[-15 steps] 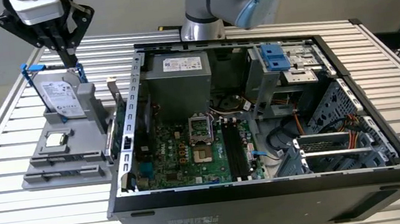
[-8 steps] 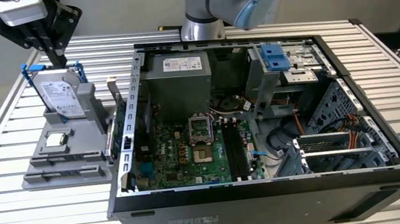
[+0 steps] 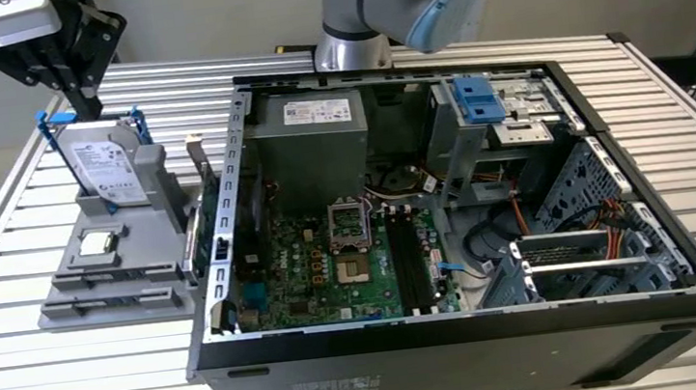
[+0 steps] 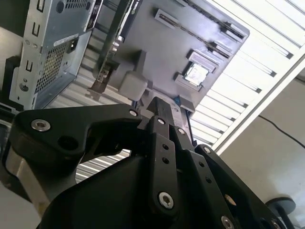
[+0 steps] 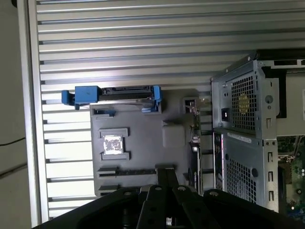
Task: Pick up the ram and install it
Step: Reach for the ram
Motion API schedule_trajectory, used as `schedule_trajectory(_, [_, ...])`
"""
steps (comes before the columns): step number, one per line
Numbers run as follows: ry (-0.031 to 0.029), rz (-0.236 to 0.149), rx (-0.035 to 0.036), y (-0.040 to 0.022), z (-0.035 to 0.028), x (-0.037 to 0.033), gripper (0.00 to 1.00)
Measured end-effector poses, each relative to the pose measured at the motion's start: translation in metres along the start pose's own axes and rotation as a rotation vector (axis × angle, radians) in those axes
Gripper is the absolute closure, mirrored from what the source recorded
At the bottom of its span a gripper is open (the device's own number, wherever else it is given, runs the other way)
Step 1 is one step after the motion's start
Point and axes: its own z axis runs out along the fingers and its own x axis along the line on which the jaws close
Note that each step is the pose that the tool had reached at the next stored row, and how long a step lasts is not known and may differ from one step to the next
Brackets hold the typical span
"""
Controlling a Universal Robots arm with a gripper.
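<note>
— Item: the ram (image 4: 113, 43). Location?
— On edge in the grey holder (image 3: 114, 302), at the end away from the hard drive. Not picked up.
— The gripper (image 3: 89, 108)?
— Jaws together, nothing held. It hangs over the hard drive (image 3: 105, 162), apart from the ram.
— Step?
— Approach, I judge. A grasp calls for parted jaws, squared across that thin edge.
</note>
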Motion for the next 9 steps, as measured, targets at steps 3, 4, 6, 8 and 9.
schedule_trajectory(3, [-0.0001,0.0,-0.0001,-0.0003,0.0,0.0048,1.0])
schedule_trajectory(4, [0.0,0.0,0.0,-0.0005,-0.0001,0.0064,1.0])
schedule_trajectory(6, [-0.0001,0.0,-0.0001,-0.0007,-0.0002,0.0096,1.0])
schedule_trajectory(8, [-0.0001,0.0,-0.0001,-0.0009,-0.0003,0.0127,1.0])
schedule_trajectory(9, [0.0,0.0,-0.0001,-0.001,-0.0003,0.0143,1.0])
